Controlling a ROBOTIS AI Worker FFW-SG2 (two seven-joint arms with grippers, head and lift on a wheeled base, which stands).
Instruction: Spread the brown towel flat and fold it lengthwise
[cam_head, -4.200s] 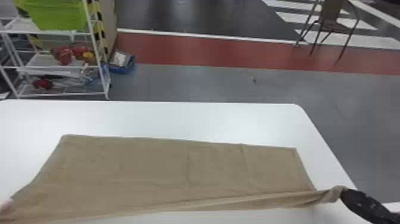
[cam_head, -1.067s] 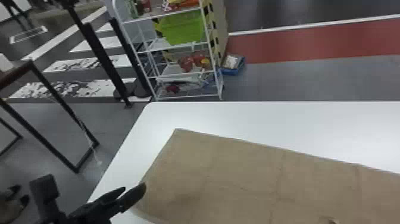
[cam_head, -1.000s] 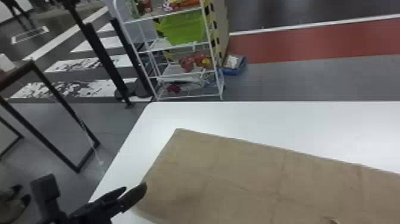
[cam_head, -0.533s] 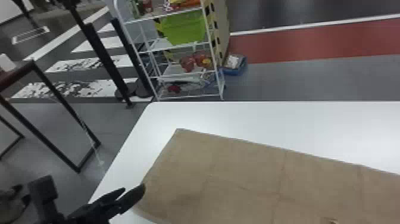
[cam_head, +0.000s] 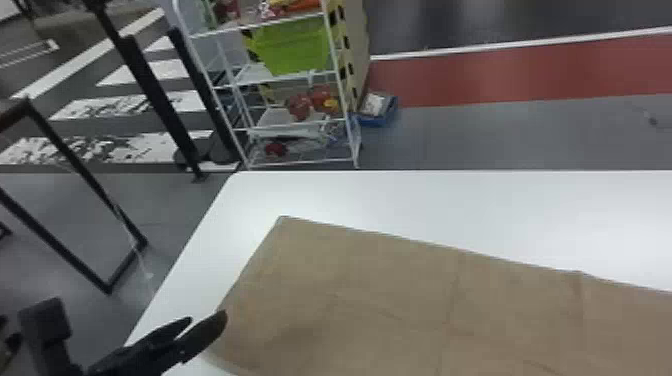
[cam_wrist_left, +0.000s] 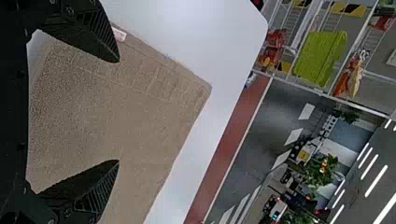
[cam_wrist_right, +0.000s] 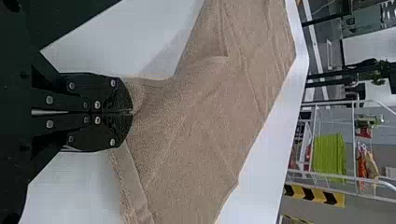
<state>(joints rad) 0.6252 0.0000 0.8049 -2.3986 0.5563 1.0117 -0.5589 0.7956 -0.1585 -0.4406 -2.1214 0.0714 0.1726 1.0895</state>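
Black, flat fingers stand wide apart on the left gripper (cam_wrist_left: 118, 111), released, with the brown towel (cam_head: 400, 300) beyond them. In the head view this gripper sits between seven and eight o'clock, beside the towel's left edge; whether a fingertip touches the cloth I cannot tell. Its arm comes in low at seven o'clock, the fingers slanting toward two.

The right gripper (cam_wrist_right: 130, 112) is clenched on a pinch of the towel's near edge, drawing the cloth into a raised ridge.

From there the towel runs broadly flat over the white bench (cam_head: 400, 195), mainly from four to seven o'clock in the head view, with light creases. Farther out, at eleven, stands a wire rack (cam_head: 300, 162).

I judge the spreading nearly done and the lengthwise fold being set up. Next, the right gripper should open and let the near edge go, leaving the towel spread flat.
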